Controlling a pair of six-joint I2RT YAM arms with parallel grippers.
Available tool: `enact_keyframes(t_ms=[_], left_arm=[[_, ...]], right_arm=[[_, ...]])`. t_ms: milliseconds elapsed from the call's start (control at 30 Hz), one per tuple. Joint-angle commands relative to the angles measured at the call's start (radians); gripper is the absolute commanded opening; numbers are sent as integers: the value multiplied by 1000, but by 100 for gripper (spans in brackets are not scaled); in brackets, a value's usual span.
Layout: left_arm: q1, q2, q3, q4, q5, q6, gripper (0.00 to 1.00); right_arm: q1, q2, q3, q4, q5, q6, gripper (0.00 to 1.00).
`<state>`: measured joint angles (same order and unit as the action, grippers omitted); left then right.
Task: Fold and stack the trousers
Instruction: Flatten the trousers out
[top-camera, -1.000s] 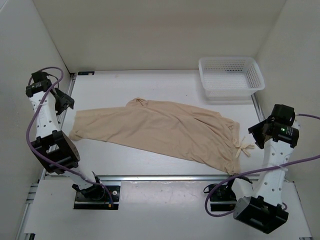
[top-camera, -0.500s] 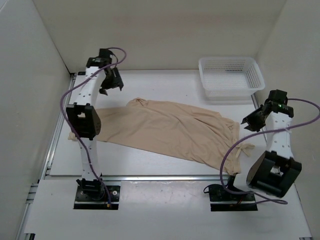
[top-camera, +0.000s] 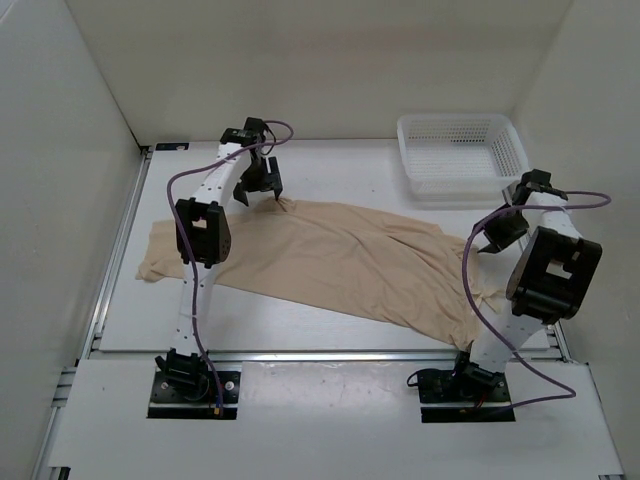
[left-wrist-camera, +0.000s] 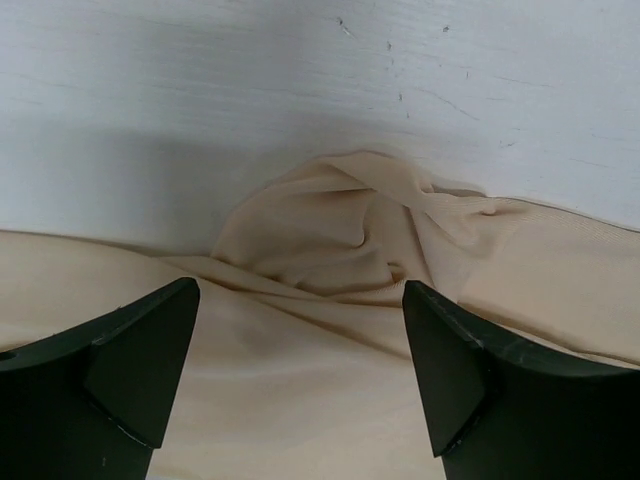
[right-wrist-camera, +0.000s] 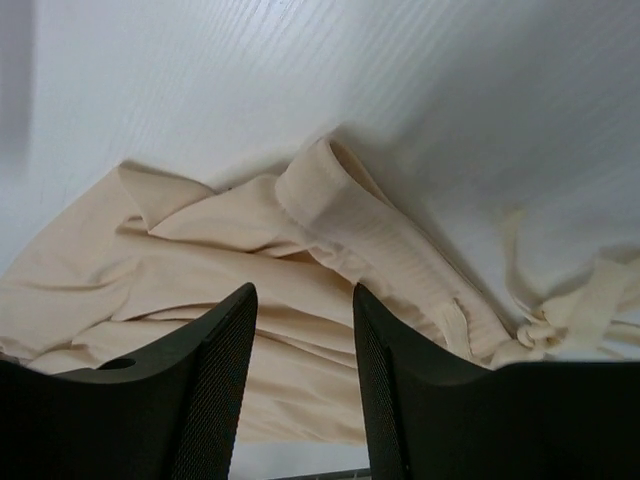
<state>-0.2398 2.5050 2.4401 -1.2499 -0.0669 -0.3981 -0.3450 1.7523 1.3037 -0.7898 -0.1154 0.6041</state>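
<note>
The beige-tan trousers (top-camera: 340, 260) lie spread flat across the middle of the table, legs to the left, waistband to the right. My left gripper (top-camera: 268, 195) is open just above the trousers' far bunched corner (left-wrist-camera: 350, 225), its fingers (left-wrist-camera: 130, 370) straddling the fabric. My right gripper (top-camera: 482, 245) is open over the waistband (right-wrist-camera: 350, 225) at the trousers' right end, next to the drawstring bow (right-wrist-camera: 570, 315). Neither gripper holds anything.
A white mesh basket (top-camera: 462, 152) stands at the back right of the table. White walls close in the left, back and right sides. A metal rail (top-camera: 330, 353) runs along the near edge.
My left arm swung from the far left to the trousers' far corner. My right arm swung forward from the near right to the waistband. The trousers have not moved.
</note>
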Motion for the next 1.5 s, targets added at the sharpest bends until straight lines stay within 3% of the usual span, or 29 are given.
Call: enact_keyframes(t_ms=[0, 333, 433, 533, 567, 600, 733, 800, 1067, 1100, 1133, 1200, 1233, 1333, 1467], left_arm=[[-16, 1, 48, 29, 35, 15, 94], [-16, 52, 30, 40, 56, 33, 93], [-16, 52, 20, 40, 75, 42, 89], [-16, 61, 20, 49, 84, 42, 70], [-16, 61, 20, 49, 84, 42, 64], [-16, 61, 20, 49, 84, 42, 49], [-16, 52, 39, 49, 73, 42, 14], [-16, 31, 39, 49, 62, 42, 10], [-7, -71, 39, 90, 16, 33, 10], [-7, -83, 39, 90, 16, 19, 14], [-7, -83, 49, 90, 7, 19, 49], [2, -74, 50, 90, 7, 8, 80], [2, -74, 50, 90, 7, 8, 97], [2, -23, 69, 72, 27, 8, 100], [2, 31, 89, 58, 27, -1, 100]], right_arm=[[18, 62, 63, 24, -18, 39, 49], [83, 225, 151, 14, 111, 166, 51], [83, 248, 151, 14, 155, 198, 51], [101, 257, 151, 14, 192, 221, 50], [101, 269, 151, 5, 192, 221, 45], [101, 269, 151, 4, 204, 221, 39], [101, 259, 160, -6, 213, 221, 12], [101, 224, 149, -6, 214, 221, 0], [110, 66, 85, 3, 267, 181, 0], [110, 53, 85, 3, 267, 172, 0], [121, 53, 85, 3, 267, 154, 4], [133, 53, 85, 3, 257, 154, 18], [133, 64, 94, 3, 257, 145, 32], [133, 88, 104, 3, 257, 154, 54], [144, 141, 147, 3, 246, 180, 58]])
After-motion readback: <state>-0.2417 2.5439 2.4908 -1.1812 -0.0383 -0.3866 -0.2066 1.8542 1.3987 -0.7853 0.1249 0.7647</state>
